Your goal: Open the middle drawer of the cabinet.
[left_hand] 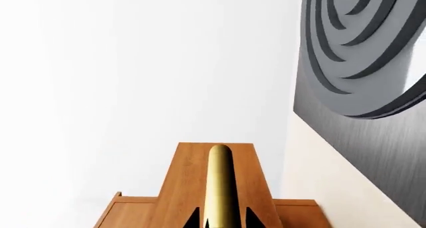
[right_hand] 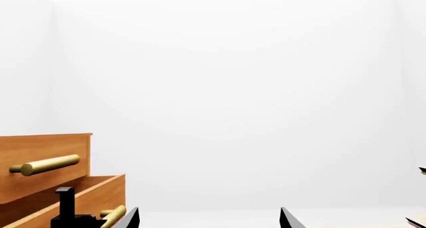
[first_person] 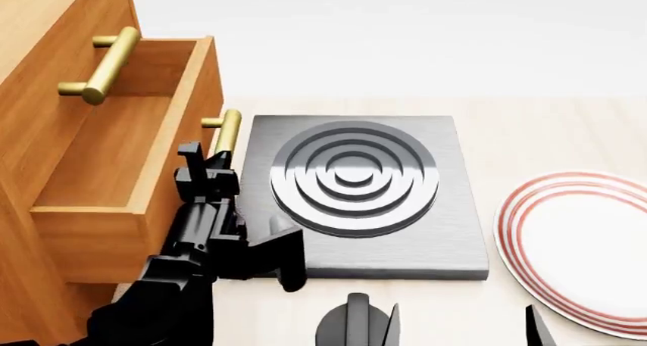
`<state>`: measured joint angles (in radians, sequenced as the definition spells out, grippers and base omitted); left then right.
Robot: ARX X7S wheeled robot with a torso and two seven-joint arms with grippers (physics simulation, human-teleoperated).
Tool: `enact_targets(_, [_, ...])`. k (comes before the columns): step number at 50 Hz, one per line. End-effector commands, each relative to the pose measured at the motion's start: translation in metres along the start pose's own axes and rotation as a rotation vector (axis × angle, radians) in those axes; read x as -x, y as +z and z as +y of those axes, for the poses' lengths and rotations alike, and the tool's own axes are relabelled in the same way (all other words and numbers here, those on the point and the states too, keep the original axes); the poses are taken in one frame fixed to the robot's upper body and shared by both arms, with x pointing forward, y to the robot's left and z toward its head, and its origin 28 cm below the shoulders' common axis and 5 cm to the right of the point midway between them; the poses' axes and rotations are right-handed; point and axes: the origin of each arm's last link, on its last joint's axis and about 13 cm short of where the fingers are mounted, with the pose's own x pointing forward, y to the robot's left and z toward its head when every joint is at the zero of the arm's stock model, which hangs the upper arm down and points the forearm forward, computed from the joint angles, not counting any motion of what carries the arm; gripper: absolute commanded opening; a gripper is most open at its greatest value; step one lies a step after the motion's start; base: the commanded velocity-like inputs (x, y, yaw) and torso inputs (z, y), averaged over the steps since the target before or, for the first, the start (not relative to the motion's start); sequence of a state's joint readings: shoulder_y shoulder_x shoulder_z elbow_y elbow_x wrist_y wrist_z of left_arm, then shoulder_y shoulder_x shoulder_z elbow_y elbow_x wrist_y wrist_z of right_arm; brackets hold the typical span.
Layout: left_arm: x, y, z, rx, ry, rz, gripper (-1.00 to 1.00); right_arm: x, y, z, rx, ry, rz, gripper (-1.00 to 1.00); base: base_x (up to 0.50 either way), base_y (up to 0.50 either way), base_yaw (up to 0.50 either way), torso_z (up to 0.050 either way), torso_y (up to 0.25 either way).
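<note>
The orange-brown cabinet (first_person: 45, 28) stands at the left. Its top drawer front is flush and has its own brass bar. The middle drawer (first_person: 111, 157) below it is pulled out, and its open box shows empty. Its brass handle (first_person: 226, 130) is on the drawer front. My left gripper (first_person: 210, 163) is shut on this handle. In the left wrist view the handle (left_hand: 220, 183) runs between the two black fingertips (left_hand: 193, 220). My right gripper (first_person: 460, 323) is open and empty, low at the front, apart from the cabinet. The right wrist view shows the middle drawer (right_hand: 93, 193) at far left.
A grey square slab with raised concentric rings (first_person: 354, 187) lies right beside the drawer front. A white plate with red rim rings (first_person: 581, 247) lies at the right on the beige counter (first_person: 486, 126). A white wall is behind.
</note>
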<state>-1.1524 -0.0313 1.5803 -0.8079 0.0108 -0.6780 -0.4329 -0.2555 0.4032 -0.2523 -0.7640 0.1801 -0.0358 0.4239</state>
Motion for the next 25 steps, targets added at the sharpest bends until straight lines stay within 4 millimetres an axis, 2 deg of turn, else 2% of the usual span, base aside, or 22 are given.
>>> enact_targets(1, [0.005, 0.029, 0.014, -0.076, 0.164, -0.128, -1.0, 0.0, 0.0, 0.0, -0.002, 0.001, 0.0, 1.0, 0.0, 0.0, 0.0, 0.0, 0.01])
enact_targets(25, [0.019, 0.059, 0.029, -0.036, 0.221, -0.279, -1.0, 0.0, 0.0, 0.0, -0.003, 0.0, -0.001, 1.0, -0.01, 0.0, 0.0, 0.001, 0.004])
